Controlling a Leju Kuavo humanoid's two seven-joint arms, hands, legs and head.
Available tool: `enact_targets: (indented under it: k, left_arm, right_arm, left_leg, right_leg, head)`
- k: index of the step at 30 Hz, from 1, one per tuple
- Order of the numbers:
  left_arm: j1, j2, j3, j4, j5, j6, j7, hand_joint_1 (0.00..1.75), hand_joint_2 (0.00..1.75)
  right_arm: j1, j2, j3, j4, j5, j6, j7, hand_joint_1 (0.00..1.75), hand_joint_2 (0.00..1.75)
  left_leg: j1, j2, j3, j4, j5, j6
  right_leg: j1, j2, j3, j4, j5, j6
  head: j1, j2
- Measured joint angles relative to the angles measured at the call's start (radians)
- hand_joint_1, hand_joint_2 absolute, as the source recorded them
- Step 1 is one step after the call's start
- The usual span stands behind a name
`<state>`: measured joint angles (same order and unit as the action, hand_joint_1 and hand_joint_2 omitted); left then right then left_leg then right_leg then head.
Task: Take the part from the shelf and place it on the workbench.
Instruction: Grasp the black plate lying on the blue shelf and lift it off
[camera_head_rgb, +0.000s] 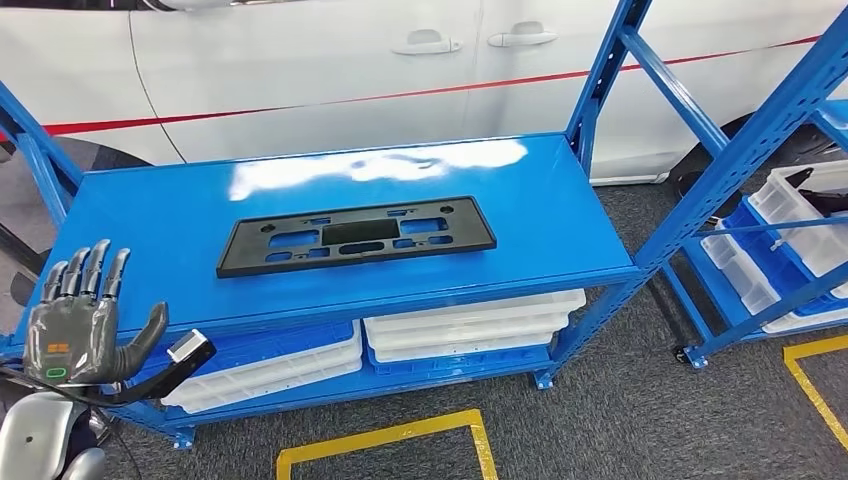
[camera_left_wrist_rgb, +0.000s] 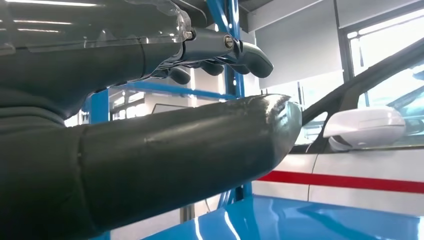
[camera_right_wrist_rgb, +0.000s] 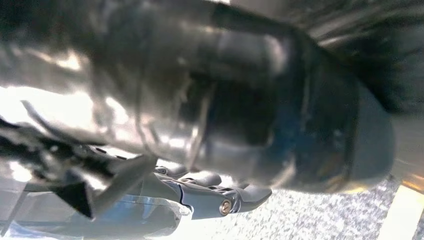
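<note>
Your part (camera_head_rgb: 357, 236), a flat black rectangular panel with cut-outs, lies flat on the blue top (camera_head_rgb: 160, 215) of the shelf unit, roughly in the middle and slightly askew, with nothing touching it. Your left hand (camera_head_rgb: 85, 318) is raised at the near left corner of that unit, back of the hand toward the head camera, fingers straight up and spread, thumb out to the side; it holds nothing and is well apart from the part. In the left wrist view you see the thick grey thumb (camera_left_wrist_rgb: 200, 145) across the picture and the darker fingers (camera_left_wrist_rgb: 245, 52) beyond it, apart from it, with the glossy blue top (camera_left_wrist_rgb: 300, 220) beneath. Your right hand (camera_right_wrist_rgb: 215, 192) appears in its wrist view, blurred, with the thumb (camera_right_wrist_rgb: 300, 100) large in front and the fingers extended behind it over grey speckled floor (camera_right_wrist_rgb: 320, 220); nothing sits between them, and they look apart. Below the blue top, white bins (camera_head_rgb: 470, 325) are stacked on the lower level. A white car (camera_head_rgb: 330, 60) with a red stripe stands behind the unit. To your right is a second blue rack (camera_head_rgb: 760, 130) carrying more white bins (camera_head_rgb: 800, 215). Yellow lines (camera_head_rgb: 380, 445) mark the grey floor in front.
</note>
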<state>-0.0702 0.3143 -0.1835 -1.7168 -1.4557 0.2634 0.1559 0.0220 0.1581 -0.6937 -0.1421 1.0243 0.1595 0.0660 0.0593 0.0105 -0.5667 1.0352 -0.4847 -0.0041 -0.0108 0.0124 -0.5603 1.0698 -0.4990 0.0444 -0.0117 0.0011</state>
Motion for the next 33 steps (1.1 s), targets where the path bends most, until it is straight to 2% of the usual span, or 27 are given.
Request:
enact_targets:
  k: [1,2,4,5,6,7,9,10,11,12,14,15,17,19,21,22,24,25,26,27,28,29,30,31,33]
  left_arm:
    - [-0.003,0.000,-0.001,0.001,0.000,0.001,-0.001,0.00,0.00]
    - [-0.006,-0.001,-0.002,0.002,-0.001,0.003,-0.001,0.00,0.00]
    - [-0.012,-0.003,-0.007,0.008,-0.003,0.007,-0.004,0.00,0.00]
    - [-0.016,-0.005,-0.010,0.011,-0.003,0.008,-0.005,0.00,0.00]
    - [-0.020,-0.006,-0.014,0.014,-0.004,0.010,-0.006,0.00,0.00]
    - [-0.023,-0.007,-0.016,0.016,-0.005,0.011,-0.006,0.00,0.00]
    - [-0.026,-0.008,-0.019,0.022,-0.006,0.012,-0.006,0.00,0.00]
    - [-0.026,-0.008,-0.021,0.025,-0.007,0.013,-0.006,0.00,0.00]
    - [-0.026,-0.008,-0.021,0.027,-0.007,0.014,-0.006,0.00,0.00]
    - [-0.026,-0.008,-0.022,0.029,-0.006,0.015,-0.006,0.00,0.00]
    - [-0.026,-0.008,-0.022,0.031,-0.002,0.020,-0.006,0.00,0.00]
    - [-0.025,-0.008,-0.022,0.031,0.000,0.022,-0.006,0.00,0.00]
    - [-0.022,-0.007,-0.021,0.031,0.004,0.026,-0.005,0.00,0.00]
    - [-0.021,-0.006,-0.020,0.032,0.007,0.028,-0.004,0.00,0.00]
    - [-0.021,-0.006,-0.019,0.031,0.008,0.029,-0.004,0.00,0.00]
    - [-0.021,-0.006,-0.019,0.032,0.008,0.029,-0.004,0.00,0.00]
    - [-0.019,-0.006,-0.019,0.032,0.008,0.029,-0.003,0.00,0.00]
    - [-0.018,-0.006,-0.019,0.032,0.008,0.029,-0.003,0.00,0.00]
    - [-0.017,-0.006,-0.020,0.032,0.008,0.029,-0.003,0.00,0.00]
    - [-0.015,-0.006,-0.020,0.032,0.008,0.029,-0.003,0.00,0.00]
    - [-0.015,-0.006,-0.020,0.032,0.008,0.029,-0.003,0.00,0.00]
    - [-0.014,-0.006,-0.020,0.032,0.009,0.029,-0.003,0.00,0.00]
    - [-0.014,-0.006,-0.019,0.031,0.009,0.029,-0.003,0.00,0.00]
    - [-0.014,-0.006,-0.019,0.031,0.009,0.029,-0.003,0.00,0.00]
    - [-0.014,-0.006,-0.019,0.031,0.010,0.029,-0.003,0.00,0.00]
  right_arm:
    - [0.000,0.000,0.000,0.000,0.001,0.000,0.000,0.00,0.00]
    - [0.000,0.000,0.000,0.000,0.002,0.000,-0.001,0.00,0.00]
    - [0.000,0.001,0.000,0.000,0.002,0.000,0.000,0.00,0.00]
    - [0.000,0.001,0.000,0.000,0.003,0.000,0.001,0.00,0.00]
    - [-0.001,0.001,0.000,0.000,0.003,0.001,0.003,0.00,0.00]
    - [-0.001,0.002,0.000,0.001,0.003,0.001,0.005,0.00,0.00]
    - [-0.001,0.003,0.000,0.001,0.004,0.004,0.008,0.00,0.00]
    - [-0.001,0.003,0.000,0.001,0.004,0.006,0.009,0.00,0.00]
    - [-0.001,0.004,0.000,0.001,0.004,0.007,0.010,0.00,0.00]
    - [-0.001,0.005,0.000,0.001,0.004,0.009,0.010,0.00,0.00]
    - [-0.003,0.008,0.000,0.001,0.005,0.011,0.010,0.00,0.00]
    - [-0.004,0.010,0.000,0.001,0.005,0.012,0.010,0.00,0.00]
    - [-0.005,0.012,0.001,0.001,0.004,0.011,0.010,0.00,0.00]
    - [-0.004,0.012,0.001,0.001,0.004,0.010,0.010,0.00,0.00]
    - [-0.004,0.011,0.001,0.001,0.004,0.010,0.010,0.00,0.00]
    - [-0.004,0.010,0.001,0.001,0.004,0.010,0.010,0.00,0.00]
    - [-0.003,0.007,0.001,0.000,0.004,0.010,0.006,0.00,0.00]
    - [-0.002,0.005,0.001,0.000,0.004,0.010,0.002,0.00,0.00]
    - [-0.001,0.004,0.001,0.000,0.004,0.010,-0.002,0.00,0.00]
    - [0.000,0.002,0.001,0.000,0.003,0.011,-0.005,0.00,0.00]
    - [0.000,0.001,0.001,0.000,0.004,0.010,-0.005,0.00,0.00]
    - [0.001,0.000,0.001,0.000,0.004,0.010,-0.003,0.00,0.00]
    - [0.001,0.000,0.001,0.000,0.004,0.010,0.000,0.00,0.00]
    - [0.001,0.000,0.001,0.000,0.005,0.010,0.001,0.00,0.00]
    - [0.002,0.000,0.001,0.001,0.005,0.010,0.003,0.00,0.00]
  left_leg:
    - [-0.002,-0.001,-0.001,-0.001,0.002,-0.009]
    - [-0.004,-0.001,-0.003,-0.004,0.005,-0.017]
    - [-0.004,0.000,-0.004,-0.008,0.006,-0.031]
    - [-0.003,0.000,-0.008,0.001,-0.003,-0.034]
    - [-0.003,0.000,-0.020,0.028,-0.022,-0.034]
    - [-0.005,-0.001,-0.042,0.078,-0.051,-0.031]
    - [-0.014,-0.001,-0.104,0.213,-0.112,-0.023]
    - [-0.020,-0.002,-0.127,0.263,-0.125,-0.019]
    - [-0.026,-0.002,-0.134,0.277,-0.119,-0.012]
    - [-0.032,-0.004,-0.122,0.251,-0.093,-0.004]
    - [-0.043,-0.025,-0.062,0.127,-0.028,0.020]
    - [-0.046,-0.042,-0.035,0.070,-0.008,0.030]
    - [-0.049,-0.061,-0.013,0.019,-0.003,0.038]
    - [-0.049,-0.051,-0.009,0.004,0.000,0.036]
    - [-0.042,-0.032,0.001,-0.013,0.006,0.040]
    - [-0.037,-0.022,0.006,-0.020,0.008,0.041]
    - [-0.035,-0.001,0.011,-0.024,0.008,0.042]
    - [-0.033,0.009,0.012,-0.023,0.006,0.041]
    - [-0.030,0.019,0.014,-0.023,0.004,0.038]
    - [-0.027,0.028,0.017,-0.022,0.001,0.035]
    - [-0.024,0.037,0.022,-0.022,-0.002,0.030]
    - [-0.021,0.045,0.028,-0.022,-0.006,0.025]
    - [-0.021,0.051,0.033,-0.023,-0.009,0.020]
    - [-0.022,0.055,0.037,-0.025,-0.011,0.016]
    - [-0.025,0.057,0.039,-0.027,-0.012,0.014]
  right_leg:
    - [0.002,0.000,0.012,-0.031,0.004,-0.005]
    - [0.006,0.001,0.012,-0.039,-0.002,-0.013]
    - [0.007,0.001,0.010,-0.047,0.000,-0.037]
    - [0.006,0.002,0.011,-0.052,0.003,-0.047]
    - [0.007,0.002,0.013,-0.058,0.007,-0.058]
    - [0.008,0.001,0.015,-0.062,0.009,-0.067]
    - [0.019,0.003,0.015,-0.063,0.010,-0.079]
    - [0.025,0.006,0.015,-0.062,0.009,-0.083]
    - [0.031,0.011,0.015,-0.060,0.009,-0.086]
    - [0.037,0.017,0.017,-0.058,0.008,-0.088]
    - [0.044,0.032,0.018,-0.051,0.004,-0.093]
    - [0.047,0.039,0.015,-0.046,0.002,-0.093]
    - [0.043,0.053,0.004,-0.037,0.001,-0.088]
    - [0.039,0.068,-0.003,-0.036,0.003,-0.079]
    - [0.042,0.058,-0.010,-0.017,-0.012,-0.066]
    - [0.041,0.043,-0.028,0.020,-0.033,-0.057]
    - [0.030,0.013,-0.090,0.140,-0.089,-0.038]
    - [0.025,0.008,-0.120,0.196,-0.107,-0.031]
    - [0.021,0.006,-0.135,0.223,-0.106,-0.025]
    - [0.018,0.004,-0.132,0.214,-0.087,-0.020]
    - [0.015,-0.002,-0.106,0.164,-0.050,-0.016]
    - [0.013,-0.015,-0.070,0.091,-0.013,-0.012]
    - [0.014,-0.033,-0.037,0.027,0.013,-0.011]
    - [0.016,-0.050,-0.013,-0.020,0.026,-0.010]
    - [0.021,-0.067,-0.001,-0.040,0.022,-0.010]
  head:
    - [0.000,0.000]
    - [0.000,0.000]
    - [0.000,0.000]
    - [0.000,0.000]
    - [0.000,0.000]
    - [0.000,0.000]
    - [0.000,0.000]
    - [0.000,0.000]
    - [0.000,0.000]
    - [0.000,0.000]
    - [0.000,0.000]
    - [0.000,0.000]
    - [0.000,0.000]
    - [0.000,0.000]
    - [0.000,0.000]
    - [0.000,0.000]
    - [0.000,0.000]
    - [0.000,0.000]
    - [0.000,0.000]
    - [0.000,0.000]
    - [0.000,0.000]
    - [0.000,0.000]
    - [0.000,0.000]
    - [0.000,0.000]
    - [0.001,0.000]
